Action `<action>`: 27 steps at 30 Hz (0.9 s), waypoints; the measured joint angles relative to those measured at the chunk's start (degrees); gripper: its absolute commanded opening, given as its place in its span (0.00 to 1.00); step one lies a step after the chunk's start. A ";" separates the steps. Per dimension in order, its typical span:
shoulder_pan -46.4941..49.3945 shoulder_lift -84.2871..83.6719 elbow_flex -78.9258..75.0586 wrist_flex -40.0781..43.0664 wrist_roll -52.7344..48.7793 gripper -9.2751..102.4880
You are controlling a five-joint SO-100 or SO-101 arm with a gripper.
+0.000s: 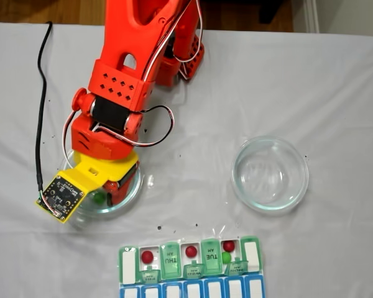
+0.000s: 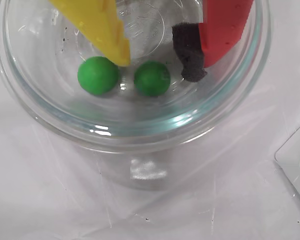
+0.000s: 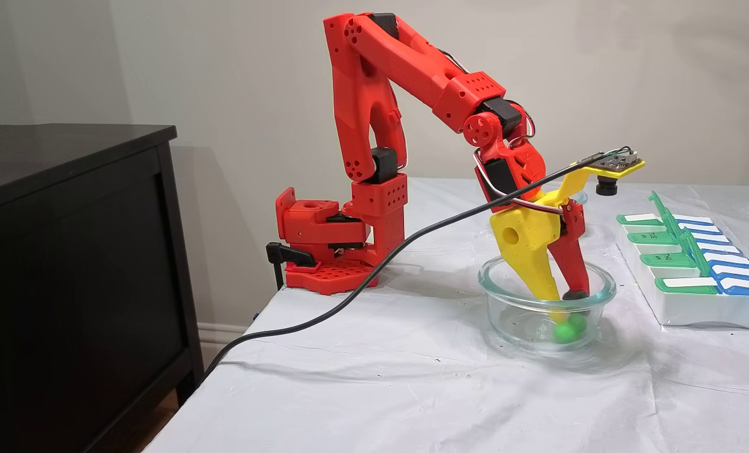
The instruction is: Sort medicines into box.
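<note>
Writing: box (image 1: pixel 189 264) lids read THU and TUE; other labels too small to read.
Around: empty glass dish (image 1: pixel 270 174) right of the arm in the top-down fixed view; black cable (image 1: pixel 42 99) trails across the bench (image 1: pixel 311 87).
Left dish (image 2: pixel 135 125): two green balls (image 2: pixel 98 75) (image 2: pixel 152 78).
Box contents: three red balls (image 1: pixel 148 256), one green ball (image 1: pixel 226 256).
Gripper (image 2: pixel 162 65): spread, tips inside left dish, straddling one green ball.

Smooth matt green balls (image 2: pixel 98 75) sit in a glossy clear glass dish (image 2: pixel 140 127) on wrinkled white cloth (image 2: pixel 55 200).
</note>
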 measured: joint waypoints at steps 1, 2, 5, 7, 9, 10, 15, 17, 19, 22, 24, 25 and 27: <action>0.00 0.00 0.00 0.00 0.00 0.26; 0.00 0.00 0.00 0.00 0.00 0.26; 0.00 0.00 0.44 -0.79 -0.09 0.26; 0.00 0.00 1.58 -2.29 -0.09 0.26; 0.00 0.00 2.11 -3.43 -0.18 0.27; 0.00 0.00 2.20 -3.87 -0.35 0.27; 0.09 0.00 2.29 -5.10 -1.58 0.26; 0.35 0.00 2.29 -5.71 -2.02 0.26; 0.62 0.00 2.55 -6.77 -2.29 0.26; 0.62 0.00 4.31 -9.14 -2.81 0.26; 0.62 0.00 4.92 -10.20 -3.34 0.26; 0.62 0.00 5.19 -10.72 -3.52 0.26; 0.79 0.00 5.54 -11.60 -4.13 0.26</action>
